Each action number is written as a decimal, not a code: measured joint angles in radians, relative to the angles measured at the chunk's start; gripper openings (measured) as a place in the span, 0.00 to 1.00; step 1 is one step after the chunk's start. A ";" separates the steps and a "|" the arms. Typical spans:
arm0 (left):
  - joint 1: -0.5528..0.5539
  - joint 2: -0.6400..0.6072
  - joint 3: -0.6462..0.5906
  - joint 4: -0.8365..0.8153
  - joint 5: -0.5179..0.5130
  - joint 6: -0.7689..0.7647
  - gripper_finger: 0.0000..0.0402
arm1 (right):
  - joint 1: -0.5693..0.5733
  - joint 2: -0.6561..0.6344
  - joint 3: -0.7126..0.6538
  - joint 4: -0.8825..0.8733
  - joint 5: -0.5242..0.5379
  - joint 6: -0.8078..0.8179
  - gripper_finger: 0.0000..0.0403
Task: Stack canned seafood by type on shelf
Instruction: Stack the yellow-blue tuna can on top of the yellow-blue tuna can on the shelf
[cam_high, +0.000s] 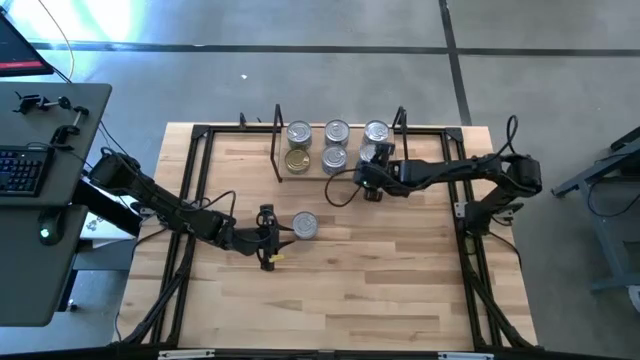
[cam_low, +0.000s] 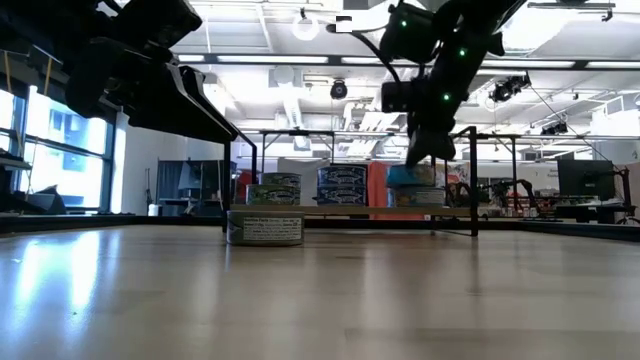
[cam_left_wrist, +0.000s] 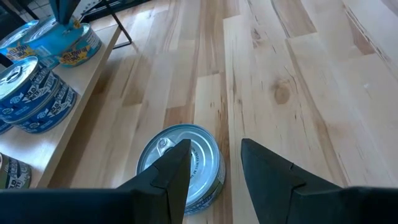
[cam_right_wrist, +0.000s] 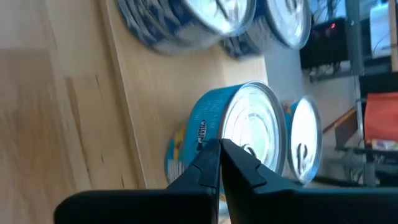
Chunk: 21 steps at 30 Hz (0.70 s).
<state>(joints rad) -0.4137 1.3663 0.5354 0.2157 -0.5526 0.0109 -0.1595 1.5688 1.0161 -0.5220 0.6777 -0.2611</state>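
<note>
One silver-lidded tin (cam_high: 305, 225) (cam_left_wrist: 183, 165) lies flat on the table in front of the shelf. My left gripper (cam_high: 270, 240) (cam_left_wrist: 214, 155) hovers open just above and to the left of it, with one finger in front of the tin's rim. Several tins (cam_high: 337, 131) stand on the shelf (cam_high: 315, 172), some stacked, and one has a gold lid (cam_high: 297, 160). My right gripper (cam_high: 372, 185) (cam_right_wrist: 221, 152) is shut and empty. It points slanting down at a teal tin (cam_right_wrist: 242, 124) at the shelf's right end.
The shelf's black wire end frames (cam_high: 278, 140) (cam_high: 400, 125) rise at both ends of its board. A black tube frame (cam_high: 200, 135) runs around the table. Bare wooden tabletop (cam_high: 380, 290) lies toward the near edge.
</note>
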 joint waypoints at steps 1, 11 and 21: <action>0.000 0.000 0.000 0.000 0.000 0.000 0.33 | -0.004 0.000 0.000 -0.017 0.000 0.017 0.00; 0.000 0.000 0.000 0.000 0.000 0.000 0.33 | -0.005 0.000 0.000 -0.088 0.000 0.107 0.00; 0.000 0.000 0.000 0.019 0.000 0.001 0.33 | -0.040 0.000 0.000 -0.077 0.002 0.152 0.00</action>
<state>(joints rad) -0.4137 1.3659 0.5354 0.2346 -0.5526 0.0116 -0.1996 1.5688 1.0161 -0.5995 0.6792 -0.1091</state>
